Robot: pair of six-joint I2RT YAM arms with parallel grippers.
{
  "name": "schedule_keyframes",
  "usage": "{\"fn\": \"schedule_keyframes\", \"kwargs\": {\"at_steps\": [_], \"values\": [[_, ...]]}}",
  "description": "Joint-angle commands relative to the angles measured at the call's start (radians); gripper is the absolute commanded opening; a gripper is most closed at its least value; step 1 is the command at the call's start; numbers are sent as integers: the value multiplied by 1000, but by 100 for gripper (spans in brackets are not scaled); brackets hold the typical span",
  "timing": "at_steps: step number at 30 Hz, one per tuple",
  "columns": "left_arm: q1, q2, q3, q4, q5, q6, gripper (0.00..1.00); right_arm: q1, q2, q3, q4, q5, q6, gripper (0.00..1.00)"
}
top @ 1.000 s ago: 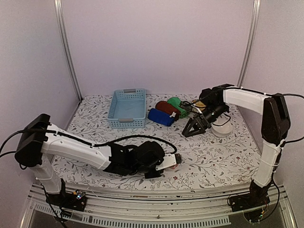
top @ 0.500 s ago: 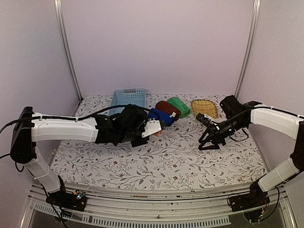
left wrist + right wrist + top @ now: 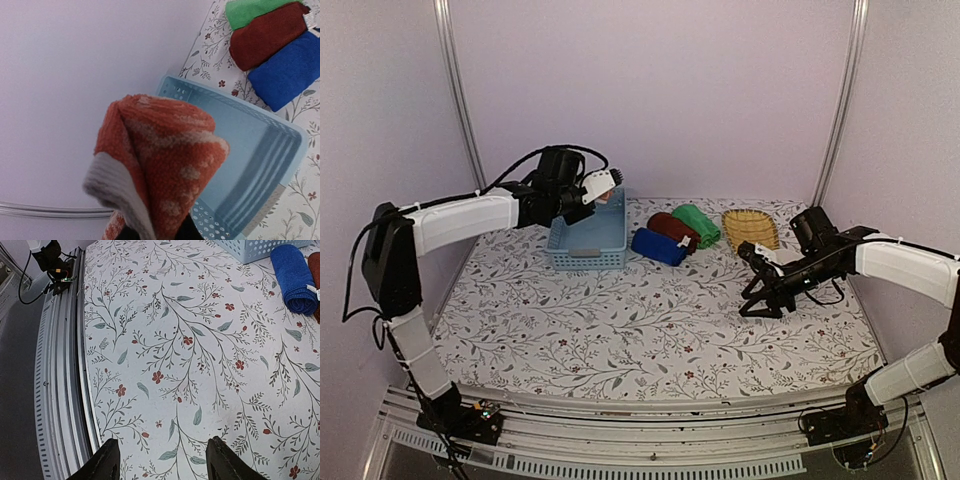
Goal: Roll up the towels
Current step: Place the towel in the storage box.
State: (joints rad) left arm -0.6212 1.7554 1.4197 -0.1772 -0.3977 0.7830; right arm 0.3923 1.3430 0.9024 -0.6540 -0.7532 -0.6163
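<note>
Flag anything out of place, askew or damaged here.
Nothing stands out. The left hand holds the rolled orange towel above the basket; the blue towel, maroon towel and green towel lie rolled side by side between it and the wicker tray. Nothing spilled or torn.

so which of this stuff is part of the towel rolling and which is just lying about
job: orange patterned towel, blue towel, maroon towel, green towel, light blue basket
lying about: wicker tray
</note>
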Motion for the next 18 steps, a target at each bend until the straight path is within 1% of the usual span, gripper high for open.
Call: {"fn": "schedule_keyframes", "kwargs": {"at_steps": [1, 6, 10, 15, 18], "values": [[92, 153, 126, 33, 72, 115, 1, -5, 13, -10, 29, -9, 5, 61], [168, 371, 293, 71, 129, 179, 1, -6, 52, -10, 29, -14, 6, 61], [216, 500, 392, 121, 203, 195, 1, -6, 81, -11, 28, -15, 1, 61], [234, 659, 520, 137, 241, 269, 2, -5, 125, -7, 25, -12, -2, 61], [246, 731, 581, 142, 264, 278, 2, -6, 153, 0, 22, -9, -1, 61]]}}
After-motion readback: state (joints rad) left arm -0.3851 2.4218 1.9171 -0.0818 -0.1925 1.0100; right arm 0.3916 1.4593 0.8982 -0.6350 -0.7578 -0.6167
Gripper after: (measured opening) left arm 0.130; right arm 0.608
